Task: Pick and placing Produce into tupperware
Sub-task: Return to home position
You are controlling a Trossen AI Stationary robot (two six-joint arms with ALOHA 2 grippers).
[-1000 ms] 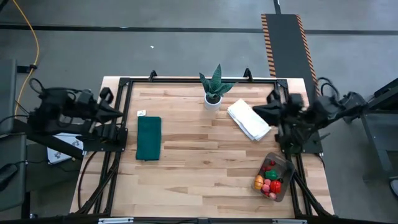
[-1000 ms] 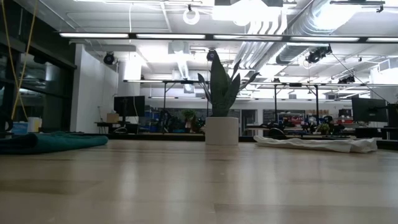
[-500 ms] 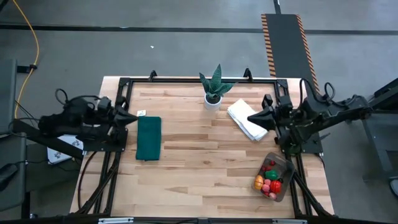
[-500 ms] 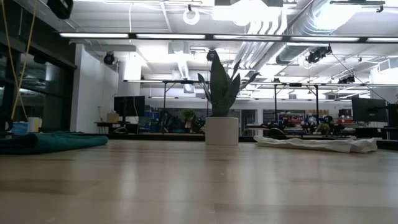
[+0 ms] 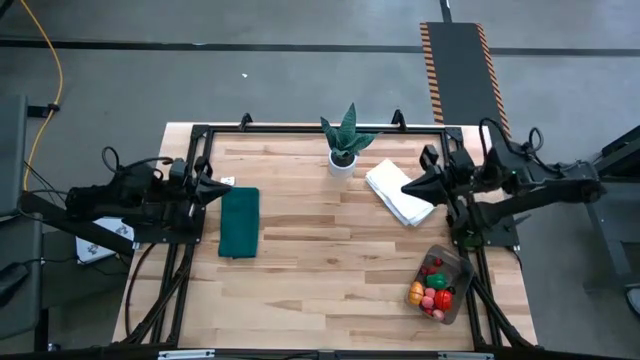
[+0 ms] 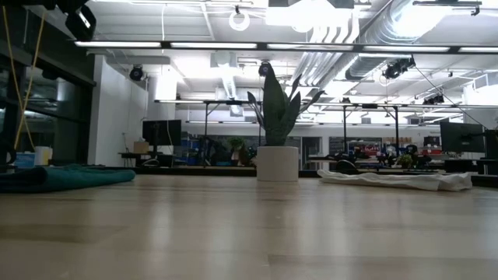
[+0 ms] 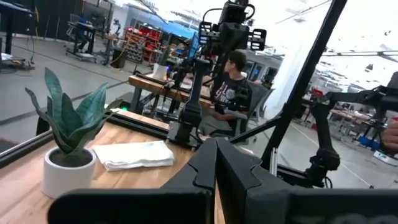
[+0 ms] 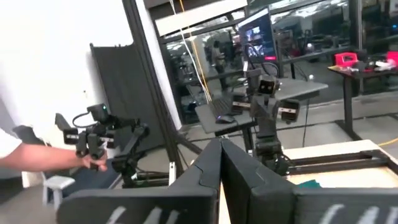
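Evidently, the produce (image 5: 434, 290) lies inside the tupperware (image 5: 449, 257) at the tabletop's (image 5: 320, 270) lower right, and none lies loose. Your left gripper (image 5: 210, 186) and right gripper (image 5: 410, 188) sit at opposite side edges, jaws pressed together and empty. The task looks complete.

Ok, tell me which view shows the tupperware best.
The high view: the tupperware lies whole near the table's right edge, produce visible inside. The low view and both wrist views do not show it.

Pale wood table (image 5: 320, 290), satin sheen; clear plastic tupperware (image 5: 456, 261); white cloth (image 5: 398, 195) matt
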